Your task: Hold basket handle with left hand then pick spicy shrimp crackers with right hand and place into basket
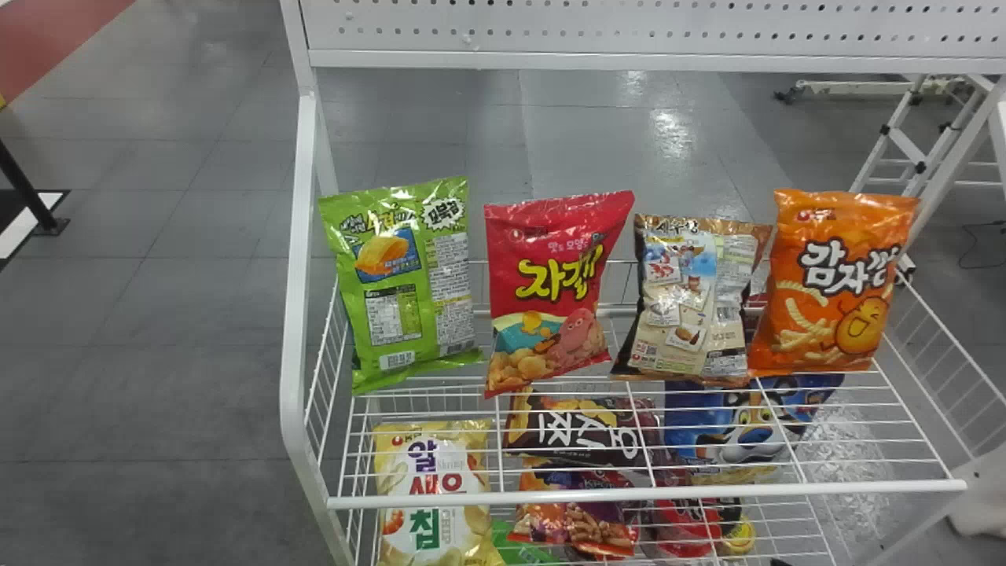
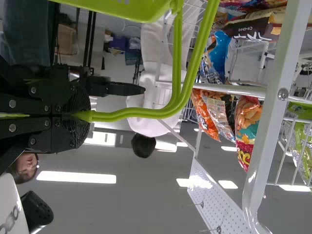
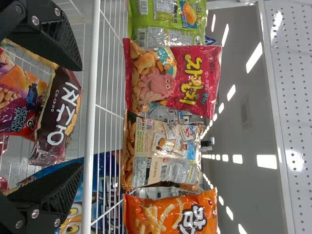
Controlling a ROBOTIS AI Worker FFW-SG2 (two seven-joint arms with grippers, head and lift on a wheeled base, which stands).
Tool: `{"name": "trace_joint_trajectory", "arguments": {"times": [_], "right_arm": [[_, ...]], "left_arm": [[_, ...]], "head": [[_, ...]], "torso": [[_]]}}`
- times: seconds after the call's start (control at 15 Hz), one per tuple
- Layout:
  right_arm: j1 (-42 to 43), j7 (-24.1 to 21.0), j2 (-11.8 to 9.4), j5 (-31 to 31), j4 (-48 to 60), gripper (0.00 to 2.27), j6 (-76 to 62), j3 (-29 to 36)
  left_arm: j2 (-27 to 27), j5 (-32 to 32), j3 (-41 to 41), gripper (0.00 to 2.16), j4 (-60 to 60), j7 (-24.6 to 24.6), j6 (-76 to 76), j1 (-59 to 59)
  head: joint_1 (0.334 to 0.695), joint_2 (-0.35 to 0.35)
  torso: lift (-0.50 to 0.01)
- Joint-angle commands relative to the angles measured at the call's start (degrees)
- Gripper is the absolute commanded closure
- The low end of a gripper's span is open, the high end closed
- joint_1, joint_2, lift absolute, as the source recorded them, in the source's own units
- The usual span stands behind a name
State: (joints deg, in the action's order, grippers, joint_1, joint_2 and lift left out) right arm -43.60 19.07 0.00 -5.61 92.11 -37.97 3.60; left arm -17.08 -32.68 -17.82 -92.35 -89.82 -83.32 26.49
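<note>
The left gripper (image 2: 80, 116) is closed around the light-green basket handle (image 2: 139, 115), and the green basket (image 2: 117, 9) shows beside the white metal rack (image 2: 265, 117). The right gripper (image 1: 780, 563) is at the bottom edge of the head view; in the right wrist view its fingers (image 3: 53, 41) stand wide apart, in front of the rack's wire shelving. Four snack packets stand in a row on the upper wire shelf (image 1: 644, 496), from left to right: a green one (image 1: 409, 283), a red one (image 1: 550, 291), a beige-and-brown one (image 1: 692, 299) and an orange one (image 1: 837, 279) (a cheerful potato face on that last). Below, seen through the wires, are a cream shrimp chip packet (image 1: 436, 487), a dark brown packet (image 1: 578, 428), an orange-and-purple packet (image 1: 578, 519) and a blue packet with a tiger (image 1: 747, 424). Which packet is the spicy shrimp crackers, I cannot tell.
</note>
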Motion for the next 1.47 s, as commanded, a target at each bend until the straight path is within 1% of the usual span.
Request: {"name": "trace_joint_trajectory", "arguments": {"times": [0.0,0.33,0.6,0.67,0.73,0.87,1.13,1.4], "right_arm": [[0.0,0.0,0.1,0.0,0.0,0.12,0.1,0.0],[-0.1,0.0,0.1,0.0,0.1,0.12,0.1,0.0],[0.0,0.0,0.1,0.0,1.8,0.11,1.7,0.1],[0.0,0.0,0.1,-0.2,3.8,0.11,5.1,0.3],[0.1,0.0,0.1,-1.9,6.5,0.11,9.6,0.7],[1.0,0.0,0.1,-2.8,12.3,0.11,18.8,1.4],[4.9,-0.1,0.1,-4.3,20.6,0.11,35.8,2.5],[11.9,-0.1,0.1,-4.4,23.5,0.11,49.7,3.6]], "left_arm": [[0.0,-1.1,-1.5,2.15,-0.6,-0.7,-2.9,0.0],[0.1,-2.6,-3.5,2.15,-2.5,-0.7,-5.9,0.1],[0.1,-2.6,-3.5,2.15,-2.5,-0.7,-5.8,0.1],[0.1,-2.6,-3.5,2.15,-2.5,-0.7,-5.8,0.0],[0.1,-2.6,-3.5,2.15,-2.5,-0.7,-5.8,0.0],[0.1,-2.6,-3.5,2.15,-2.4,-0.7,-5.8,0.0],[0.1,-2.6,-3.5,2.15,-2.0,-0.7,-5.2,0.0],[0.0,-2.6,-3.5,2.15,-1.8,-0.7,-4.7,0.1]], "head": [[0.695,-0.041],[0.695,-0.011],[0.695,-0.006],[0.695,-0.006],[0.695,-0.006],[0.695,-0.020],[0.695,-0.033],[0.695,-0.029]], "torso": [[-0.010],[-0.010],[-0.010],[-0.010],[-0.010],[-0.010],[-0.010],[-0.010]]}}
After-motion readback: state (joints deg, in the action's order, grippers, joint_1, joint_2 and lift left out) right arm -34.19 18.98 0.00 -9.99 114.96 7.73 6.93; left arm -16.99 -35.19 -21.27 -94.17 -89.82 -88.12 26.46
